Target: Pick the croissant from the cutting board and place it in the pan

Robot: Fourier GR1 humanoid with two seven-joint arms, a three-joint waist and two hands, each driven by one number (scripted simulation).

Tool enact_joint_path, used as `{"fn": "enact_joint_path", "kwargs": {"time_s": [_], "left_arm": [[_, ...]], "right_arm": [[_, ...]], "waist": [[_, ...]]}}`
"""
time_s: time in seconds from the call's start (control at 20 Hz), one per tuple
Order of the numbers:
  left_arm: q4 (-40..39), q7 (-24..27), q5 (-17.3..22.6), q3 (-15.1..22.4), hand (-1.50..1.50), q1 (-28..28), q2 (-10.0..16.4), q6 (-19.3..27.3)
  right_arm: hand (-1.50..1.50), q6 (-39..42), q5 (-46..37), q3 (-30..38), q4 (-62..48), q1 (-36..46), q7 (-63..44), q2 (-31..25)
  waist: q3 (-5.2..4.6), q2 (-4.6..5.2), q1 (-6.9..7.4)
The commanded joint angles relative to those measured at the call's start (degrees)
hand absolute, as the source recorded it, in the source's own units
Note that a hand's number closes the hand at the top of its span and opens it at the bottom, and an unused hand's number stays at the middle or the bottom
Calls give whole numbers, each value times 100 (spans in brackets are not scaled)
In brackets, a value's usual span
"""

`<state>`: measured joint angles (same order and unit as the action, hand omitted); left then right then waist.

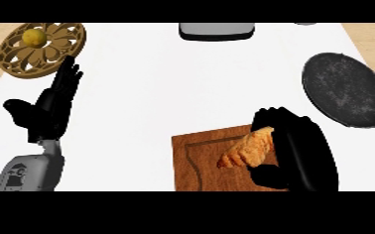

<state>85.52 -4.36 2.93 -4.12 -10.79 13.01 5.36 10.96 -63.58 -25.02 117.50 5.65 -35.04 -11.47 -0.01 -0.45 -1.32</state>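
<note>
The right hand (304,148) is coming in from the lower edge at the right side and is closing around the croissant (245,151). Its fingers are curling over the upper end of the croissant, and the thumb is pressing at the lower side, so the hand is holding the croissant between them. The croissant is sitting over the right part of the cutting board (201,163), with its long side tilted from the lower left to the upper right. I cannot tell whether it is touching the board or is a little above it. The hand is hiding the right edge of the board.

The board is lying on the white worktop (183,79), near the lower edge, in the middle. The pan (341,89), dark and round, is lying at the right side of the worktop, above and to the right of the hand, and apart from the board.

The left hand (51,106) is resting open at the left side, with straight fingers pointing up, and is holding nothing. Just above its fingertips, a round carved wooden plate (51,54) is lying in the upper left corner, and a lemon (33,36) is sitting on it. A grey and black appliance (218,30) is standing at the far edge in the middle.
</note>
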Motion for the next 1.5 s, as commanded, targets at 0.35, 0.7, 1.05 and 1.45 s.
{"fn": "enact_joint_path", "kwargs": {"time_s": [0.35,0.7,1.05,1.45], "left_arm": [[-11,-133,86,-181,0,-264,217,-204],[-365,-24,-23,-91,0,-445,-12,-130],[-141,75,-120,42,0,-287,-97,-124],[-94,74,-325,358,0,-323,-559,170]], "right_arm": [[150,-712,2222,2893,-109,253,885,-87],[150,-966,2617,4279,-2404,873,2416,-1180],[150,-2373,1738,4452,-5173,1665,3733,-1620],[150,-2933,2009,5104,-8233,2959,5105,-2425]], "waist": [[11,64,137],[8,79,162],[14,119,349],[27,159,449]]}}
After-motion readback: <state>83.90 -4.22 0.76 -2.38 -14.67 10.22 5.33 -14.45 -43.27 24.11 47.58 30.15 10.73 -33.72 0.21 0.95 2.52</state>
